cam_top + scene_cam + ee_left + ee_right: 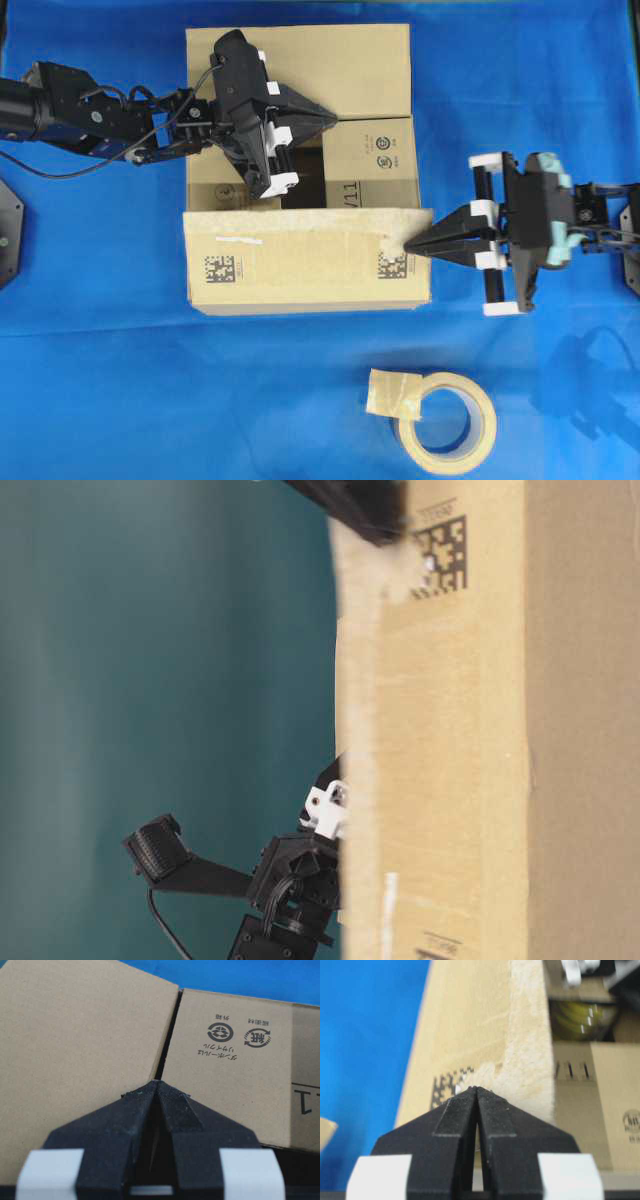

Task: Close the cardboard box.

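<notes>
The blue cloth (100,380) covers the whole table. The box (300,270) sits on it, a little behind the centre, with the far flap and the right flap folded in; the near flap is folded up at the front and a gap stays open in the middle. The left gripper (325,118) is over the far flap, jaws together, tips at the seam between the two flaps. The right gripper (412,243) has its jaws together at the right corner of the near flap; whether they pinch the edge is not clear. A tape roll (447,422) lies in front, well apart from the box.
</notes>
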Robot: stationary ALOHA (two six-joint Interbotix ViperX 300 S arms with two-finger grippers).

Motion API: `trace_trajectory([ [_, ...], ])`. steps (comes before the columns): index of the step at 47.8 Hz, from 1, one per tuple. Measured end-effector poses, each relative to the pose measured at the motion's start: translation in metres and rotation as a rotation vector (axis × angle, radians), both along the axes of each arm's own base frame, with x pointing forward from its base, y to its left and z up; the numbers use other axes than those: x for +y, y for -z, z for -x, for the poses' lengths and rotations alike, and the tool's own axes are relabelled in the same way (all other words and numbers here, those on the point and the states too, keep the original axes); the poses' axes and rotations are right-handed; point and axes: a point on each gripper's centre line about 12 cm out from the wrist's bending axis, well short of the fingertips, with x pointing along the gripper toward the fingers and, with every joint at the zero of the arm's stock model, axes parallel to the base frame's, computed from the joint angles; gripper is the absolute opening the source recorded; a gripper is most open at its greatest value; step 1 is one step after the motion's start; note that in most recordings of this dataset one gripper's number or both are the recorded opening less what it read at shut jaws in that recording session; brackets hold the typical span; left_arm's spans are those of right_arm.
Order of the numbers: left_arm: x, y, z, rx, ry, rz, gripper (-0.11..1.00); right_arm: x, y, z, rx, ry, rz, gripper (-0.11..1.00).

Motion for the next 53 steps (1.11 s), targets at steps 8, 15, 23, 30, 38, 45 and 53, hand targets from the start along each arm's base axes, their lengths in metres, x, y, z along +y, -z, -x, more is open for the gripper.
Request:
trace_trajectory([
  [8,0.0,0.0,0.0,0.0,0.001,0.0,0.0,-0.002,0.021,-0.005,0.074,0.018,-0.01,0.0],
  [15,-0.001,0.0,0.0,0.0,0.001,0.001,0.0,-0.003,0.027,-0.01,0.091,0.036,-0.028,0.0],
  [23,-0.001,0.0,0.0,0.0,0.004,0.0,0.0,-0.002,0.027,-0.011,0.091,0.038,-0.031,0.0],
  [30,-0.003,-0.001,0.0,0.0,0.007,0.0,0.0,-0.002,0.026,-0.012,0.09,0.038,-0.032,0.0],
  [38,-0.005,-0.019,0.0,-0.028,0.013,-0.004,0.0,-0.002,0.024,-0.014,0.088,0.034,-0.027,0.0],
  [45,-0.006,-0.052,0.001,-0.058,0.018,-0.02,0.0,-0.002,0.023,-0.015,0.085,0.035,-0.028,0.0],
  [53,-0.004,-0.087,0.004,-0.074,0.02,-0.043,0.0,-0.002,0.023,-0.015,0.082,0.034,-0.026,0.0],
])
